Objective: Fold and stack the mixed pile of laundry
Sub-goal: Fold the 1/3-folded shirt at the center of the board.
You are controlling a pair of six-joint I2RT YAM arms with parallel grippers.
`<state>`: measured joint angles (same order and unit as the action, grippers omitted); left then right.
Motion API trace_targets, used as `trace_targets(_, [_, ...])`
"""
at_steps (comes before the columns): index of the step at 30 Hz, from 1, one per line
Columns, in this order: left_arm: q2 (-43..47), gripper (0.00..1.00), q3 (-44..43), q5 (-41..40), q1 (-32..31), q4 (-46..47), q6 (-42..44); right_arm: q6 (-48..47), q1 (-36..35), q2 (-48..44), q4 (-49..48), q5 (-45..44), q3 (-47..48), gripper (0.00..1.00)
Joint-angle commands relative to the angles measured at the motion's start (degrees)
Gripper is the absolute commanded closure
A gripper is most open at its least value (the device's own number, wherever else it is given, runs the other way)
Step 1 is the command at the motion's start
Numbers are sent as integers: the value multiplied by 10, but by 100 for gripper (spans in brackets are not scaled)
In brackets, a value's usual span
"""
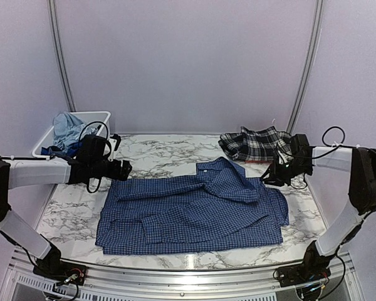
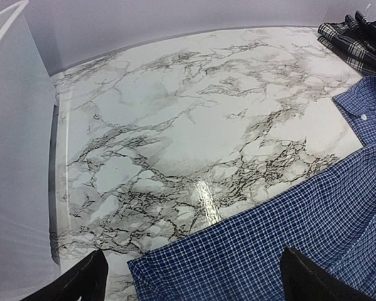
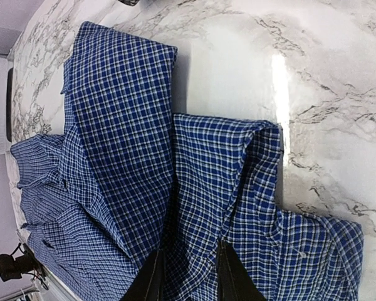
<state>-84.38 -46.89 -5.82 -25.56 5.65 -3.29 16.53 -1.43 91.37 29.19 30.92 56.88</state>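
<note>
The navy small-check button shirt (image 1: 194,210) lies spread on the marble table (image 1: 156,153). My left gripper (image 1: 122,168) is open and hovers over the shirt's far left corner; in the left wrist view its fingers (image 2: 91,279) stand wide apart over the cloth (image 2: 301,219). My right gripper (image 1: 271,179) is at the shirt's right edge, and in the right wrist view it (image 3: 189,279) is a little open above the shirt (image 3: 125,94). The black-and-white plaid piece (image 1: 254,143) lies folded at the back right. A light blue T-shirt (image 1: 66,128) and a royal blue garment (image 1: 50,150) sit in the bin.
The white plastic bin (image 1: 103,116) stands at the back left, just behind my left arm; its wall (image 2: 19,157) fills the left of the left wrist view. The plaid piece (image 2: 357,37) shows at that view's top right. Grey walls enclose the table.
</note>
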Motion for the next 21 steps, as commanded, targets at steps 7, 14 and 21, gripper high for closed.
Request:
trace_targets(7, [-29, 1, -5, -7, 2, -13, -19, 12, -24, 60, -46, -12, 4, 76])
trace_targets(14, [-33, 1, -7, -19, 2, -14, -8, 18, -42, 71, -40, -52, 0, 68])
trace_targets(21, [-34, 1, -7, -24, 2, -13, 4, 35, -52, 40, -38, -78, -30, 65])
